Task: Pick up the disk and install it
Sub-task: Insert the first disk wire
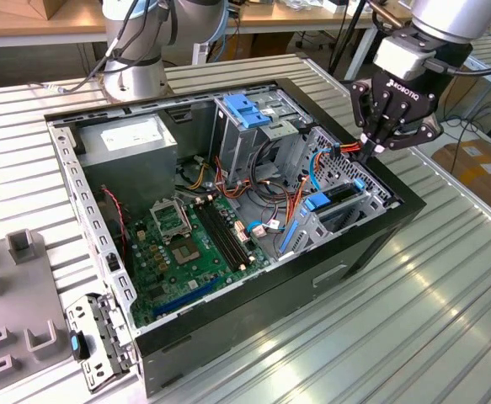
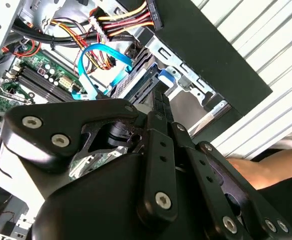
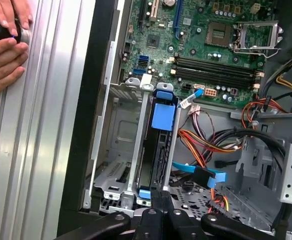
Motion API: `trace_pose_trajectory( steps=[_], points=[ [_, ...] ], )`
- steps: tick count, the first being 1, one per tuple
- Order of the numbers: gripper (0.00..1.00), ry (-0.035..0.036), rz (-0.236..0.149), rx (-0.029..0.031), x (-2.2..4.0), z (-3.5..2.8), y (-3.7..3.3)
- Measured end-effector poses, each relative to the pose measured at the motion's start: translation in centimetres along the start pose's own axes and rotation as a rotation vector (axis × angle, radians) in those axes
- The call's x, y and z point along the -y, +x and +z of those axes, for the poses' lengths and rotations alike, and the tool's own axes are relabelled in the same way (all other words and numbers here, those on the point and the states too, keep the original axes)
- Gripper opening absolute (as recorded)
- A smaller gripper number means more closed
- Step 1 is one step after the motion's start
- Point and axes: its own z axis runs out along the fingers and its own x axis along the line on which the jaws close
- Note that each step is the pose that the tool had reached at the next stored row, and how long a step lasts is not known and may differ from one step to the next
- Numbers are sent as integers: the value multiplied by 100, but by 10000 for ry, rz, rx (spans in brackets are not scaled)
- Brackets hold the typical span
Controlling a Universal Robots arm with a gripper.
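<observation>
Hand (image 1: 369,149), pinched narrow, over the disk (image 3: 156,155) at three o'clock in the case (image 1: 253,328); best pushed squarely down its bay.

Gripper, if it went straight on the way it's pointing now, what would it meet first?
Most likely the disk, on edge in the drive bay: the gripper points at its end in the first wrist view. Whether they already touch is unclear.

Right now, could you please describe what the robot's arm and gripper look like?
The gripper is matte black, built of jointed bars with silver screw heads, with white lettering on its body. A pale grey block joins it to the arm, which is silver-grey and tubular.
</observation>
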Motion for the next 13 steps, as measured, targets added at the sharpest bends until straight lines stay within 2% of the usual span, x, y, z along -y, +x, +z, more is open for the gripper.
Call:
trace_pose_trajectory(
  steps=[3,13],
  points=[
    [11,22,-665,-10,35,-1,4],
    [11,26,-765,-10,43,0,6]
  ],
)
